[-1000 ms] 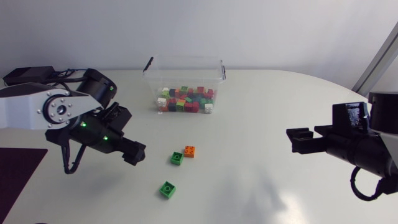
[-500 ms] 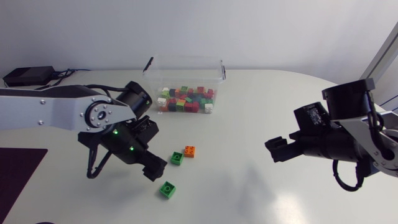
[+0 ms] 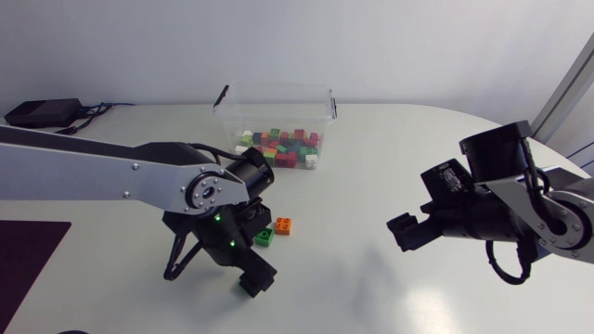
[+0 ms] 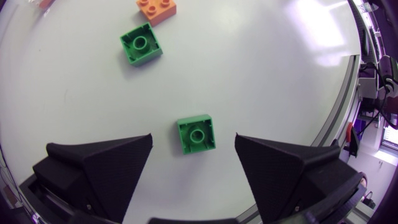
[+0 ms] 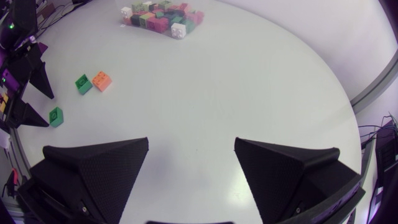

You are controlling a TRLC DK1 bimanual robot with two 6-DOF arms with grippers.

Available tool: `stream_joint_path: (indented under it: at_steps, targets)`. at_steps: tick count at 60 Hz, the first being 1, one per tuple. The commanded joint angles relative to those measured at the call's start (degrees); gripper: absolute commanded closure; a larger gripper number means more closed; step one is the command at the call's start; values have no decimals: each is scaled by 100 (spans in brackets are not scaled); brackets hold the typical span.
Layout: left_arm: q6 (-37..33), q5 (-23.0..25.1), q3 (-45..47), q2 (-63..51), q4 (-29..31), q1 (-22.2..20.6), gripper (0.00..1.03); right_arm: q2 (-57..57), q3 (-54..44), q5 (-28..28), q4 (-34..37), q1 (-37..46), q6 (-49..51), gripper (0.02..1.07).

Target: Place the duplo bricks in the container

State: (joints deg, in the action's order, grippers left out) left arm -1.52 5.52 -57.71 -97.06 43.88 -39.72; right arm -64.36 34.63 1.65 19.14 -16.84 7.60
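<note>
head view: the left end effector (image 3: 252, 278) hangs low over the desk (image 3: 371, 158), on the near side of a green brick (image 3: 264, 237) and an orange brick (image 3: 282, 225) that lie just beside each other. the container (image 3: 227, 107) stands well beyond them near the far edge and already holds many bricks. the right end effector (image 3: 401, 232) hovers well apart on the other side, carrying nothing. from here the left arm hides whatever lies under its fingers.

left wrist view: this is the relation that matters. a lone green brick (image 4: 196, 134) lies flat on the desk directly below, between the 2 fingers. the fingers are spread wide and neither touches it, with a gap showing on each side and the brick roughly centred. it is square, so it has no long axis to line up with, but its sides sit slightly twisted against the line from finger to finger. i judge a straight drop and a squeeze should do, perhaps with a small wrist turn first. the other 2 bricks lie ahead of the fingers.

right wrist view: the right fingers are also apart, with only bare desk between them. the lone green brick shows far off, just beside the left arm's fingers — so the left arm is plainly the nearer one for this pick.
</note>
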Motion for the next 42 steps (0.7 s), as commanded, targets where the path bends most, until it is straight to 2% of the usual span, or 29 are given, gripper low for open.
stream_joint_path:
  at_steps: [1,11,19,29,38,42]
  targets:
    - [205,-60,-126,-261,156,-132,12,-138,96,2,-77,-39,84,7]
    - [301,-218,-161,-455,130,-246,17,-226,88,11,-165,-39,84,7]
    - [345,-227,-144,-586,-46,-220,30,-253,105,20,-182,-39,84,7]
    - [363,-227,-126,-595,-178,-211,34,-253,123,20,-182,-100,84,7]
    - [380,-227,-65,-560,-318,-141,48,-270,123,28,-217,-144,84,7]
    - [380,-235,-21,-542,-318,-150,50,-270,131,20,-226,-144,84,7]
